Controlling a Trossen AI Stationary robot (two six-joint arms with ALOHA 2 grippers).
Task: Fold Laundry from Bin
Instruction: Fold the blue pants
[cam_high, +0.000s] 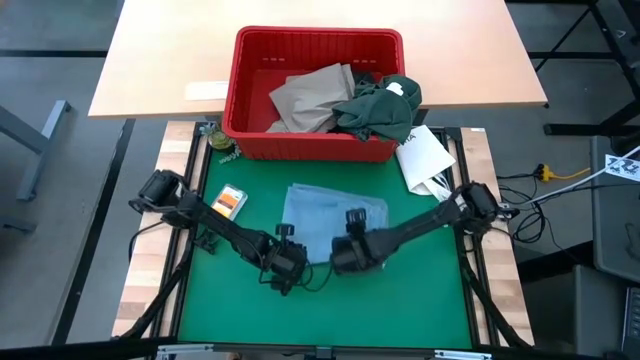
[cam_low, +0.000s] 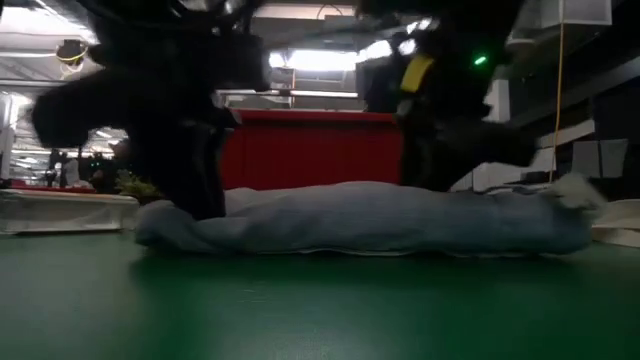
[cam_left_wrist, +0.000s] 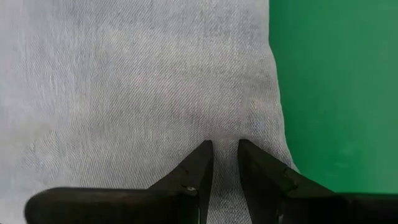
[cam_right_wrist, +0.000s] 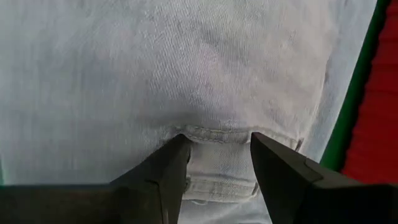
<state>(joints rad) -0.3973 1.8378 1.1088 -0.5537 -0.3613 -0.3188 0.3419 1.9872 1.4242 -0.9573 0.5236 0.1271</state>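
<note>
The light blue garment lies folded on the green mat just before the red bin. The left gripper pinches its near edge, fingers narrowly parted; the right gripper clamps a hemmed fold, wider.

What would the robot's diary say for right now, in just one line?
left gripper: pinching light blue garment | right gripper: pinching its hem | garment: flat on green mat | red bin: clothes still inside

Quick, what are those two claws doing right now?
Left gripper: closed on the light blue garment.
Right gripper: closed on the same garment.
</note>
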